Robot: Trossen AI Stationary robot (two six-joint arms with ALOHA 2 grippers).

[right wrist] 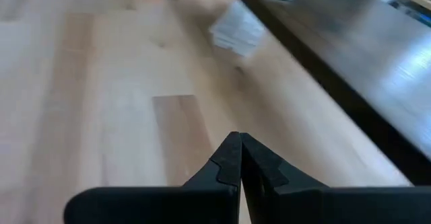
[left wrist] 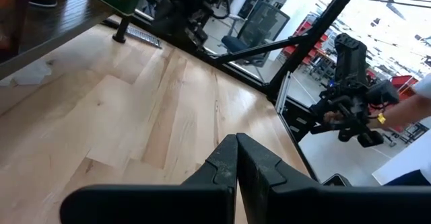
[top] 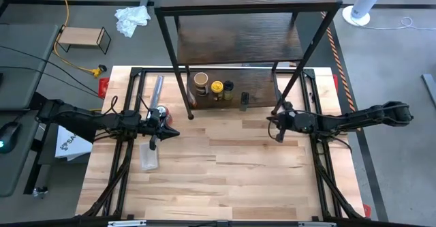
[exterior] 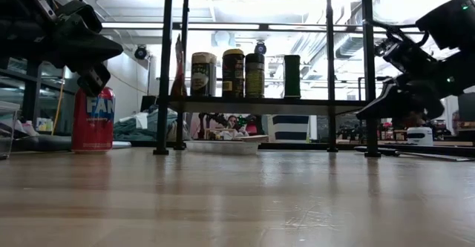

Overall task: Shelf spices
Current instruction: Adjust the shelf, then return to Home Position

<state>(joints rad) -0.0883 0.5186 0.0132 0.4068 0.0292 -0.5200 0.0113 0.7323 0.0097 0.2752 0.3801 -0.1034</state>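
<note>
Since the spices (top: 216, 88) already stand in a row on the shelf's (top: 259, 99) lowest board, I judge the shelving done, both grippers (top: 165, 132) (top: 275, 123) clenched empty over the worktop (top: 225, 179), leaving only parking the arms.

Counter (top: 225, 179): we see pale wood planks, lighter and darker strips side by side.
Shelf (top: 238, 39): dark brown wood-grain boards on a thin black frame.
Spices (top: 216, 88): we count a tan lid, a yellow lid, a dark greenish jar and a small green box.
Can (exterior: 93, 121): red with white lettering, silver top.
Left hand (left wrist: 236, 160): black.
Right hand (right wrist: 240, 158): black.
Rack (top: 82, 37): light wood, black wire legs.
Cable (top: 65, 22): yellow.
Floor (top: 388, 56): we see grey with dark lines.
</note>
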